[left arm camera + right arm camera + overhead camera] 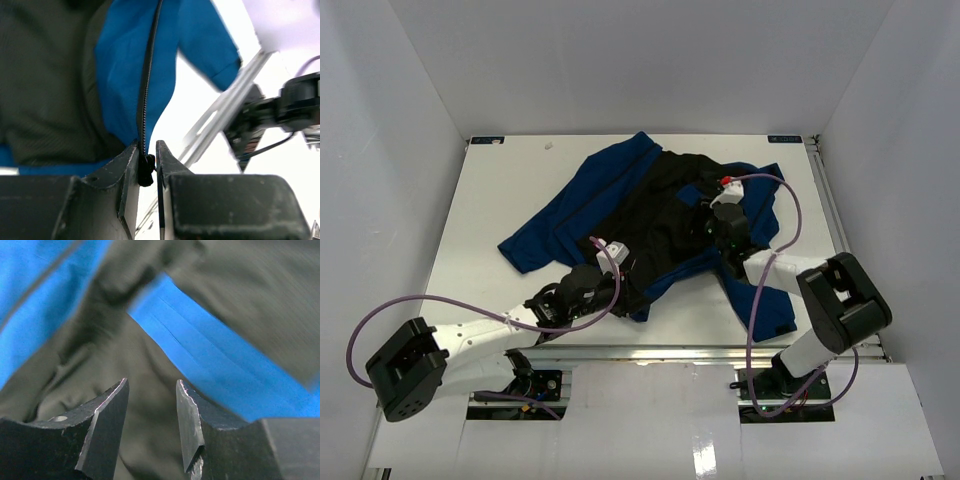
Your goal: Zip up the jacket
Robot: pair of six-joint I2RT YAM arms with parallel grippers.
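The royal-blue jacket (pixel 570 210) lies crumpled and open on the white table, its black lining (pixel 660 215) facing up. At the jacket's near hem, my left gripper (pixel 628 295) is shut on the lower end of the zipper. In the left wrist view the black zipper teeth (pixel 146 85) run down a blue edge (pixel 120 60) into my left gripper (pixel 147 160), where a black lump (pixel 146 170) is pinched between the fingers. My right gripper (pixel 712 222) hovers over the jacket's middle. In its wrist view my right gripper (pixel 152 390) is open above the lining (pixel 90 365), beside a blue strip (pixel 210 360).
A metal rail (pixel 650 352) runs along the table's near edge, just below the jacket hem. White walls enclose the table on three sides. Purple cables (pixel 790 215) loop from both wrists. The right arm's base (pixel 280 110) shows in the left wrist view.
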